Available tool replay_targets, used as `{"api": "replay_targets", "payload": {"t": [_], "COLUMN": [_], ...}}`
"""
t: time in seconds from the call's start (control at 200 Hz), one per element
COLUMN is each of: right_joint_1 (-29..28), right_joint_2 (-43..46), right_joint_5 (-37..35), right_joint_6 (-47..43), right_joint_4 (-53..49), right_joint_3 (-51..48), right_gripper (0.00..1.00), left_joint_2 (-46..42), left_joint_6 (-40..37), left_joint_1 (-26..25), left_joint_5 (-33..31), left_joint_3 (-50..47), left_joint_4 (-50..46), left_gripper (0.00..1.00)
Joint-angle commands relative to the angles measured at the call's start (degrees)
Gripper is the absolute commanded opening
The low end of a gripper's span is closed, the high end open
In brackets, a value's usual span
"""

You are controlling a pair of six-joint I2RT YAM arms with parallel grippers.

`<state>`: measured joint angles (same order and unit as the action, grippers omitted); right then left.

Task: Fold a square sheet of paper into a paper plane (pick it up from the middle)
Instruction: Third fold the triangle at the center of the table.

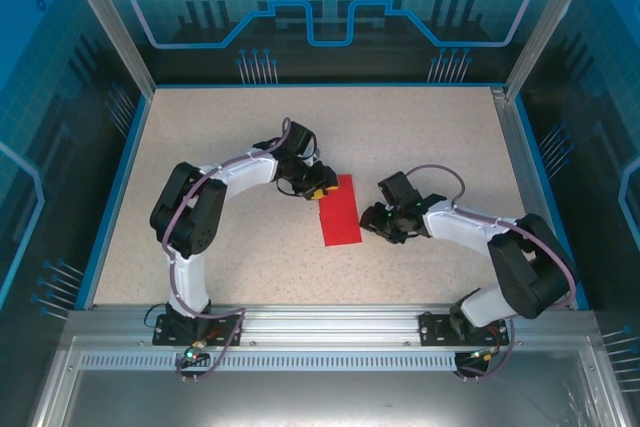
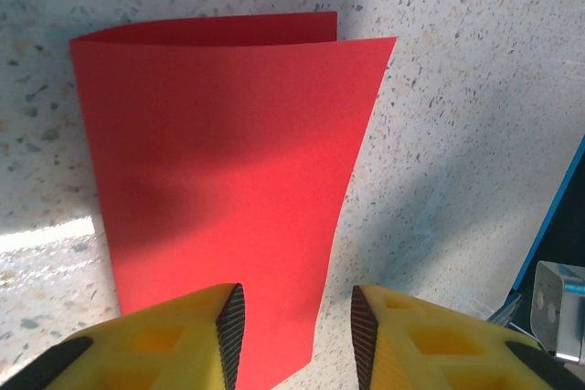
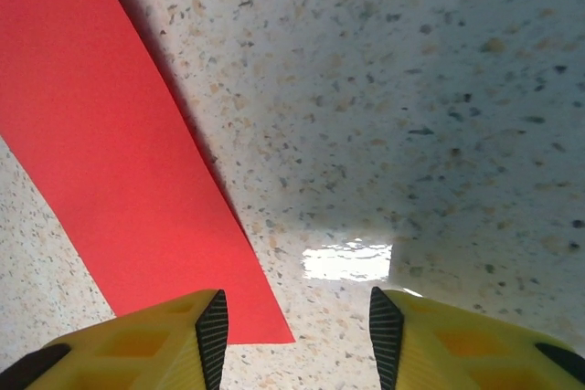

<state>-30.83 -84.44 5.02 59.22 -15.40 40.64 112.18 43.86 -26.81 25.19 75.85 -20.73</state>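
The square sheet of paper (image 1: 340,210) lies folded in half on the speckled table, a long red rectangle. In the left wrist view the paper (image 2: 228,180) shows two layers slightly offset at its far end. My left gripper (image 1: 318,190) hovers over the paper's upper left end, open (image 2: 297,335), with the paper's near right edge running under the gap and nothing pinched. My right gripper (image 1: 372,219) stands just right of the paper, open (image 3: 297,340), with the paper's corner reaching between its fingers and bare table beside its right finger.
The speckled tabletop (image 1: 420,137) is bordered by a blue rim (image 1: 120,177) and metal frame posts. A metal rail (image 1: 330,322) with both arm bases runs along the near edge.
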Motion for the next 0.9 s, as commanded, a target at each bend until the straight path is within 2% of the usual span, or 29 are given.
{"api": "replay_targets", "payload": {"t": [0.0,0.435,0.895], "right_joint_1": [-0.77,-3.86,-4.75], "right_joint_2": [-1.30,-5.33,-5.47], "right_joint_5": [1.99,2.65,2.58], "right_joint_6": [-1.37,-1.74,-0.52], "right_joint_4": [0.37,-1.89,-2.47], "right_joint_3": [2.71,5.85,5.43], "right_gripper": [0.48,0.49,0.50], "left_joint_2": [1.83,6.44,6.71], "left_joint_6": [-1.23,-1.49,-1.75], "left_joint_1": [-0.37,-0.29,-0.24], "left_joint_5": [2.29,1.75,0.84], "left_joint_3": [2.24,1.47,-1.57], "left_joint_4": [-1.92,-1.75,-1.69], "left_gripper": [0.40,0.38,0.38]}}
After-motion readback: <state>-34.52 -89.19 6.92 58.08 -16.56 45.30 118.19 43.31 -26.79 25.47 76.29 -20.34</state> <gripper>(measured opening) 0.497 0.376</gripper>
